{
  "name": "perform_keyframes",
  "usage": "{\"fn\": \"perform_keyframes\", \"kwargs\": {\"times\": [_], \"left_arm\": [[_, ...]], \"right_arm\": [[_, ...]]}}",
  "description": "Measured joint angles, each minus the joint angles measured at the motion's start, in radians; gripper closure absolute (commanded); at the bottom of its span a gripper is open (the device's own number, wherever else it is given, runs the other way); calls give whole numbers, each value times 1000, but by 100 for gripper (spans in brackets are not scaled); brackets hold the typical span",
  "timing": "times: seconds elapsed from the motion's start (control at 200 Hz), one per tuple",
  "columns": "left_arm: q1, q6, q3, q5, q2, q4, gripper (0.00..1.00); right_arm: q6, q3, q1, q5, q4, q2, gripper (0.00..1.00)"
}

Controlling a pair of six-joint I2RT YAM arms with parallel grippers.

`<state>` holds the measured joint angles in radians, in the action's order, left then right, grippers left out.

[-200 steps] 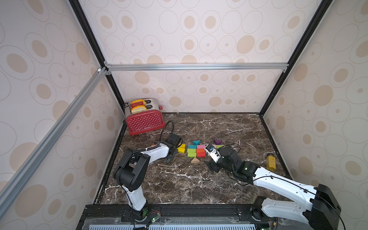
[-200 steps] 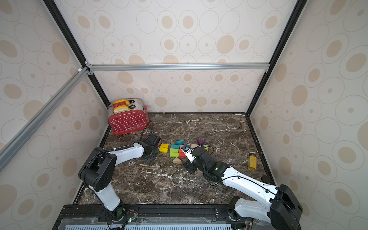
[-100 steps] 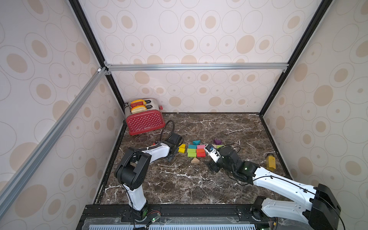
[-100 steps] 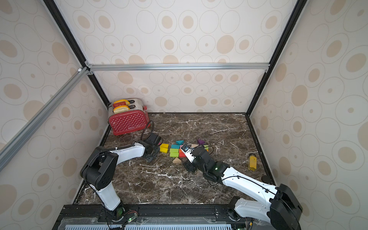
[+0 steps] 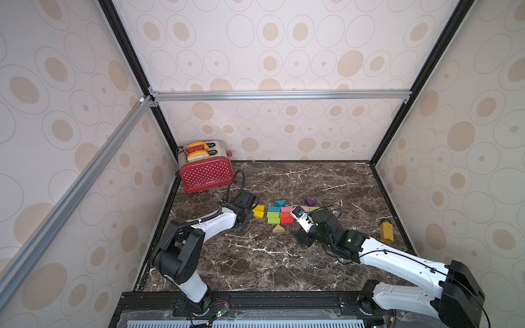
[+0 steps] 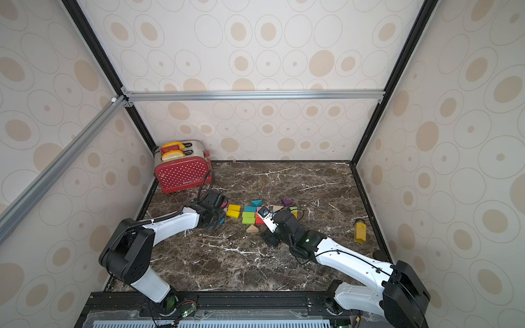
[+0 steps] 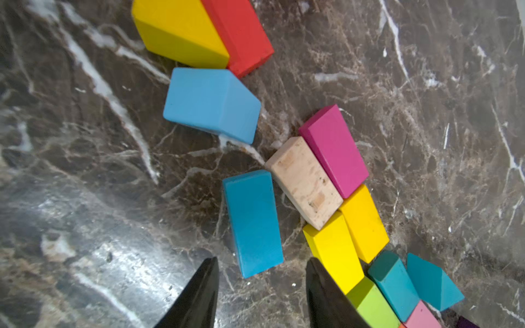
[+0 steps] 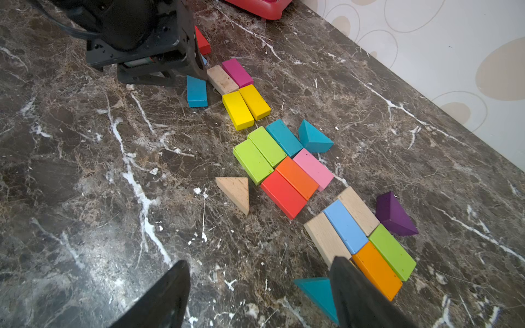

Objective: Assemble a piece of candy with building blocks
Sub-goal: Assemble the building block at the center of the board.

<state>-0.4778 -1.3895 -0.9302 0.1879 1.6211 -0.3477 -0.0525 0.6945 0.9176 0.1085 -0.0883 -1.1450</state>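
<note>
The building blocks lie in flat rows on the marble table, seen in both top views. My left gripper is open just above a blue brick that lies loose on the marble; neither finger touches it. Beside that brick run a bare wood brick, a magenta one and two yellow ones. My right gripper is open over bare marble with nothing between its fingers. A teal wedge lies on the marble well below one finger, and a wood wedge lies farther ahead.
A red toaster stands in the back left corner. A mustard-yellow bottle-like thing lies near the right wall. A purple wedge and a teal wedge sit on the far side of the rows. Patterned walls enclose the table.
My left gripper's jaws have opened wider and the blue brick lies free between them. The right arm has not moved.
</note>
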Motion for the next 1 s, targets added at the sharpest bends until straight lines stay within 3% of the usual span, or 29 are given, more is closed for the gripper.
{"fn": "perform_keyframes", "kwargs": {"times": [0.486, 0.997], "left_arm": [[1, 89, 37, -69, 35, 60, 45], [13, 167, -43, -108, 111, 100, 43]], "right_arm": [[0, 0, 0, -1, 2, 0, 19], [0, 0, 0, -1, 5, -4, 19]]}}
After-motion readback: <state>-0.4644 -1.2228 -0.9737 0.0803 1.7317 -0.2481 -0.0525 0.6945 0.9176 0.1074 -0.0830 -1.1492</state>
